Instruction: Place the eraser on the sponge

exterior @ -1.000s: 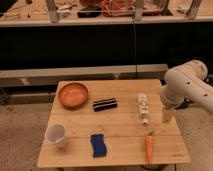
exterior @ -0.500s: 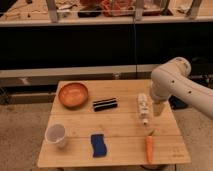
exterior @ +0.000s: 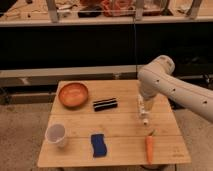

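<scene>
The eraser (exterior: 105,104), a black block with thin white stripes, lies flat at the middle of the wooden table (exterior: 120,130). Closer to the front edge and slightly left lies the blue sponge (exterior: 98,145), with nothing on it. My white arm comes in from the right and bends down over the table's right side. Its gripper (exterior: 143,103) hangs right of the eraser, directly over a white tube, well apart from both eraser and sponge.
An orange bowl (exterior: 73,94) sits at the back left and a white cup (exterior: 56,134) at the front left. The white tube (exterior: 145,115) lies on the right, with a carrot (exterior: 149,147) near the front right corner. A dark shelf runs behind the table.
My arm has swung left from beyond the table's right edge to above the white tube. Nothing on the table has moved.
</scene>
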`<state>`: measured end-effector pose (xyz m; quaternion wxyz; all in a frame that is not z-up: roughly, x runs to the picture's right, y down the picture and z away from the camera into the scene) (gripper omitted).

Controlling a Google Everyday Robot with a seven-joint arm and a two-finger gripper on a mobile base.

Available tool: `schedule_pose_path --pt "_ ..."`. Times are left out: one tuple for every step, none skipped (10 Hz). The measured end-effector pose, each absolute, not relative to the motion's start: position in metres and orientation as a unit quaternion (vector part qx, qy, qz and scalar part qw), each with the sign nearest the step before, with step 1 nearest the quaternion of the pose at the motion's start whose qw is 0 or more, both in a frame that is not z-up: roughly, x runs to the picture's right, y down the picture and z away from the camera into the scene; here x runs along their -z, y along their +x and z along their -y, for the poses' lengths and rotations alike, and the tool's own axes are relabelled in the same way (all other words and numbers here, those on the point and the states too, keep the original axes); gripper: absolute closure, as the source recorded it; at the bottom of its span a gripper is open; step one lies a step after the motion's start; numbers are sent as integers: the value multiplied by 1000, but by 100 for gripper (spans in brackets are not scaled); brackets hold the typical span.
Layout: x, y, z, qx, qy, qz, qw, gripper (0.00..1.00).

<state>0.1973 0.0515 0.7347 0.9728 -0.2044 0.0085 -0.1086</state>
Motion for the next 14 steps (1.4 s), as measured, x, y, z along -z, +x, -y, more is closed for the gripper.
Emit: schedule_pose_path --pt "-737 196 -51 114 -202 -8 973 20" --pt "-749 170 -45 136 -196 2 971 20" --pt "-752 168 -43 138 -194 6 971 20" --pt "-754 165 -41 142 -191 13 971 20" --pt "-755 160 -40 145 -190 17 971 20" --pt "-757 158 -40 148 -188 20 971 20" --pt "-760 159 -39 151 -186 24 970 20" --pt "-764 150 -37 155 -184 30 970 20" --pt "-767 143 -36 160 -183 34 969 20" --pt "-769 140 -35 164 -181 40 969 20" --pt "-772 138 -34 167 -179 44 969 20" --pt "-774 136 -33 170 -178 50 968 20" --pt "-776 134 -32 173 -177 56 967 20" --pt "-780 131 -32 177 -176 60 966 20"
